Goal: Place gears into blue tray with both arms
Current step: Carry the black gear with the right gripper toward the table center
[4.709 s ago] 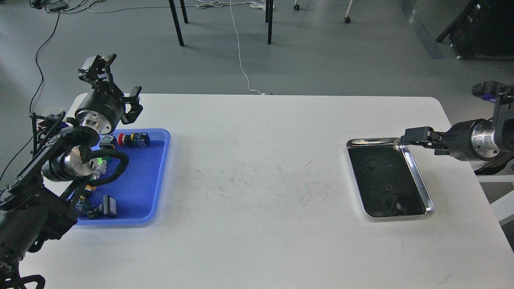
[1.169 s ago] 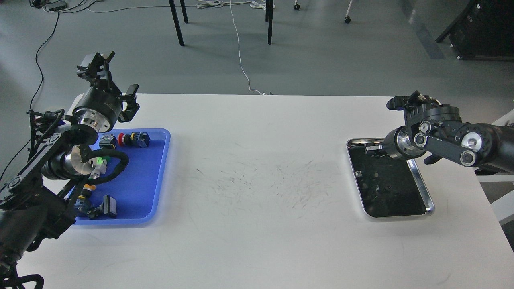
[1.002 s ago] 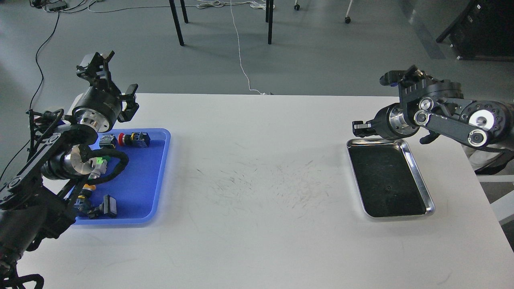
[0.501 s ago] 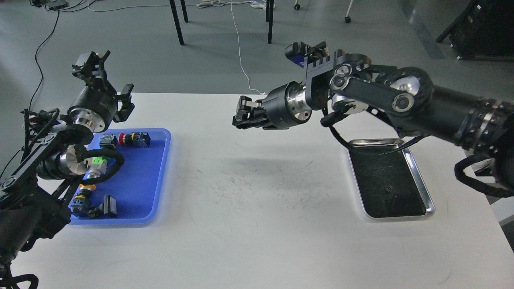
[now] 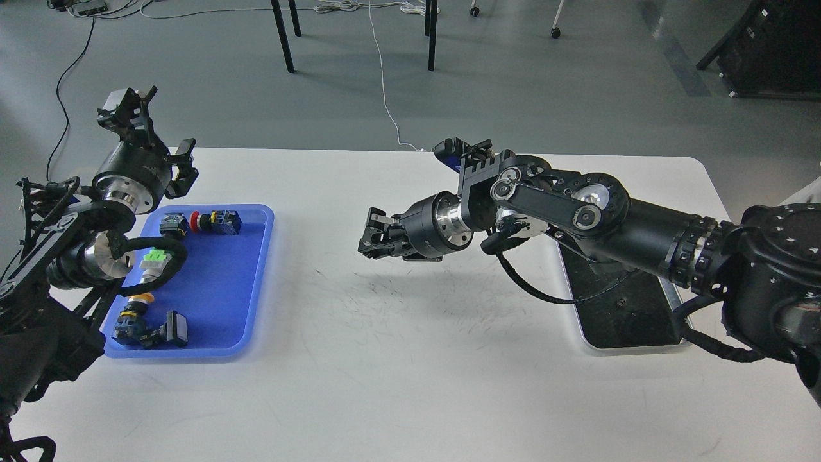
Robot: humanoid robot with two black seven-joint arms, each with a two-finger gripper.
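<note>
The blue tray (image 5: 221, 301) lies at the table's left with several push-button switches (image 5: 215, 222) in it. My right gripper (image 5: 373, 240) hangs above the middle of the table, pointing left toward the blue tray, fingers drawn together; the gear it pinches is too small to make out. A second gear (image 5: 619, 300) lies on the dark floor of the steel tray (image 5: 635, 348). My left gripper (image 5: 154, 138) is raised beyond the blue tray's far left corner, open and empty.
My right arm (image 5: 577, 215) stretches across the table and covers the steel tray's far end. More switches (image 5: 151, 330) sit in the blue tray's near left corner. Scuff marks cover the table's middle. Chair legs and cables stand on the floor behind.
My right gripper dipped into the steel tray, rose, and swung left to mid-table, now lower. One of two gears is gone from the steel tray. My left gripper drifted left.
</note>
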